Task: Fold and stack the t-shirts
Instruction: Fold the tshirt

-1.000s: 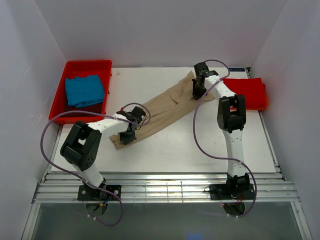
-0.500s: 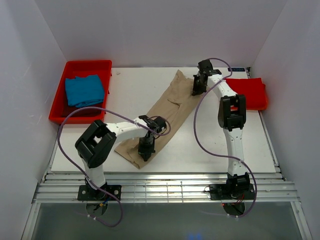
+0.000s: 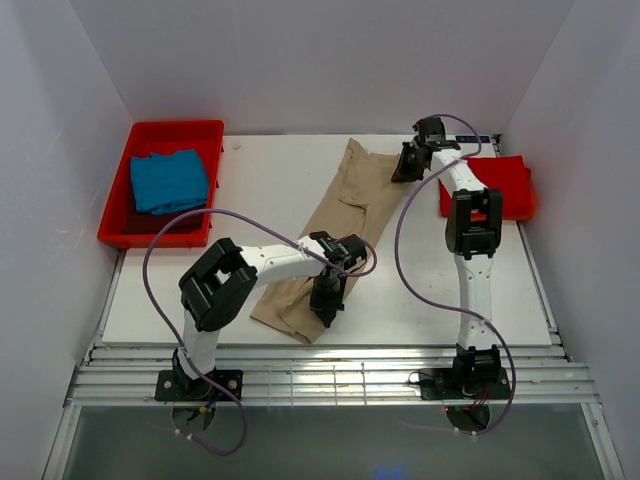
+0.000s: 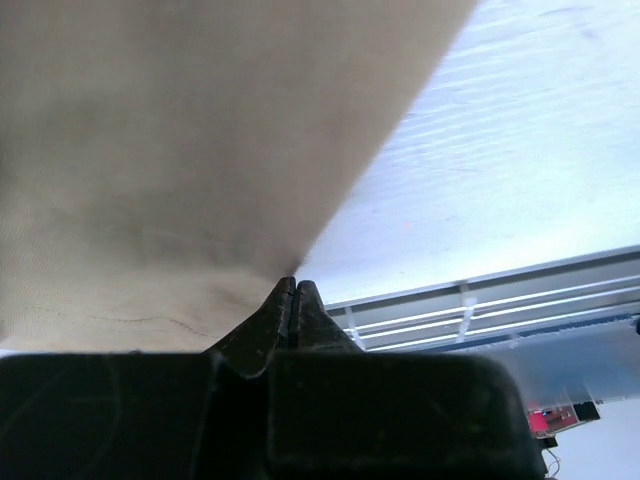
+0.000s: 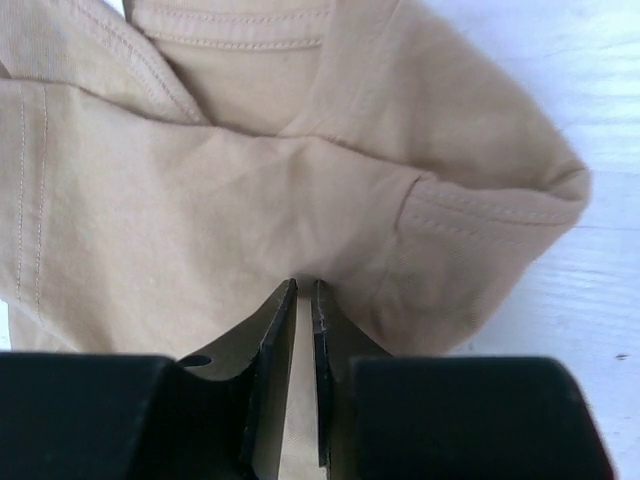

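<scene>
On the table (image 3: 262, 168), left gripper (image 4: 293, 288) pinches tan t-shirt (image 3: 352, 195); outstretched right gripper (image 5: 303, 292) stands slightly parted

My white table (image 3: 270, 190) carried the tan t-shirt (image 3: 342, 208) diagonally, a red tray (image 3: 115, 200) at left, a red t-shirt (image 3: 510, 182) at right.

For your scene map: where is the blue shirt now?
In the top view, the blue shirt lies in the red tray at the far left corner of the table.

The left arm (image 3: 268, 262) and right arm (image 3: 478, 290) are white with big black joints and looping purple cables (image 3: 396, 245), and the left gripper (image 4: 293, 292) and right gripper (image 5: 303, 292) are black.
</scene>
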Controlling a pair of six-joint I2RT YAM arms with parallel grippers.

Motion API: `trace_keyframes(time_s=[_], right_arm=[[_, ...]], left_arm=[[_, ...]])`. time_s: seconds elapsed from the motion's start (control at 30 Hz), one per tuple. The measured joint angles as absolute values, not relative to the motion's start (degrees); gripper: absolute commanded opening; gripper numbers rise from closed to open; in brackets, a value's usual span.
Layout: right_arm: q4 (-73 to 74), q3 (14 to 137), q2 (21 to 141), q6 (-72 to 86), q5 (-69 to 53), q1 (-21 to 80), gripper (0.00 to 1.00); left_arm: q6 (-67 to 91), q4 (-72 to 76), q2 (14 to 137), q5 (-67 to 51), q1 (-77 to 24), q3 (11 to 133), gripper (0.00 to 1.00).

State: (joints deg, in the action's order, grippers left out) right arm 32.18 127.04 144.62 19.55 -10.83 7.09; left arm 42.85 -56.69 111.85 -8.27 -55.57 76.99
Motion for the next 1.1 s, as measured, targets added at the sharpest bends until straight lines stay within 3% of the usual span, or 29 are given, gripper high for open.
trace_keyframes(time_s=[0.2,0.4,0.47,0.53,0.57,0.6,0.9,1.1], right_arm=[[25.63,123.9,142.98,16.6,-15.77,5.32,0.24],[20.27,112.86,130.39,13.02,-18.2,5.43,0.26],[19.25,110.15,124.2,12.16,-18.13,6.02,0.26],[19.25,109.69,120.03,11.2,-17.98,6.76,0.26],[19.25,109.75,118.26,10.59,-17.65,7.33,0.26],[19.81,110.06,116.75,9.8,-17.21,8.16,0.26],[27.64,107.98,120.29,6.0,-11.86,16.67,0.27],[31.31,106.02,123.0,5.96,-10.66,18.9,0.27]], left_arm=[[42.35,-57.12,111.83,-6.94,-56.64,82.67,0.0],[44.75,-55.07,102.39,6.5,-57.17,86.67,0.0],[45.12,-54.46,96.33,12.6,-57.17,85.17,0.07],[44.77,-53.76,90.43,18.11,-57.01,82.0,0.26],[44.42,-53.84,88.31,20.29,-56.77,80.25,0.41],[44.07,-54.02,86.48,22.55,-56.51,78.04,0.45],[41.08,-53.54,87.11,25.69,-55.94,61.54,0.5],[39.72,-50.37,86.24,25.45,-55.94,57.45,0.5]])
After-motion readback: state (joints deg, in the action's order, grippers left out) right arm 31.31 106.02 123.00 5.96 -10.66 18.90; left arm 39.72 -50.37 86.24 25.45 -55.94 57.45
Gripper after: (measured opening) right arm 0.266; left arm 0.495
